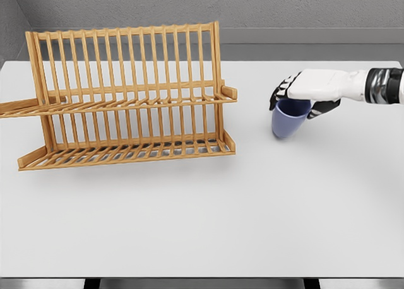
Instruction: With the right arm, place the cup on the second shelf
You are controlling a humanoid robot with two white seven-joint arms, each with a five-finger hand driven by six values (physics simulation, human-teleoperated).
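Right hand (pixel 302 93) wrapped over the rim of the blue cup (pixel 288 118), fingers clamped on it; cup tilted, looks slightly off the white table (pixel 252 200), hard to confirm. Wooden dish rack (pixel 126 100) stands well left, two slatted shelves, both bare. Open tabletop between cup and rack.

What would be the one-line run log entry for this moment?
right hand: shut on blue cup, from above | cup: tilted, right of wooden rack | second shelf: no cup yet | left hand: not in view
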